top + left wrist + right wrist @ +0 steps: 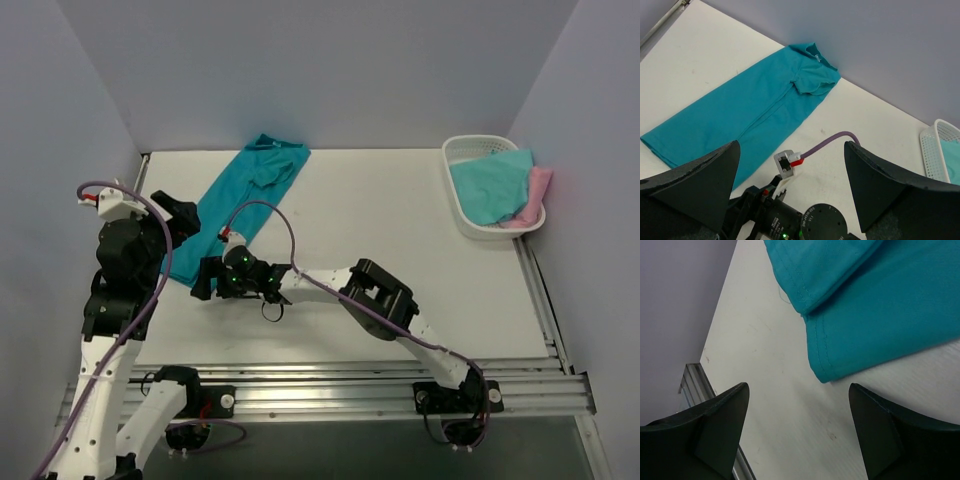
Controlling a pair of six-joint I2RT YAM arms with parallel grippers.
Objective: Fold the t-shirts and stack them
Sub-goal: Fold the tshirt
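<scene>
From above, the teal shirt (245,195) lies folded into a long strip, slanting from the back wall toward the table's left edge, its collar end right at the wall. The widest stretch of bare table (400,250) runs between this strip and the white basket (462,215) in the far right corner. An aqua shirt (490,185) sits crumpled in the basket, and a pink shirt (540,190) hangs over its right rim. The left gripper (175,215) is by the strip's left edge and the right gripper (205,280) just off its near end, so the two arms crowd the left side. In the left wrist view the strip is seen from well above, with one sleeve folded in near the collar. A small white tag (817,56) at the neck is too small to read, as is the print on the other arm's round housing (815,225). Here the fingers (695,185) stand wide apart, holding and touching nothing. In the right wrist view a hemmed corner of the teal cloth lies flat, with bare table below it and a metal rail (690,380) along the edge at left. The fingers (715,425) are spread over the bare tabletop just beside that corner, nothing between them.
</scene>
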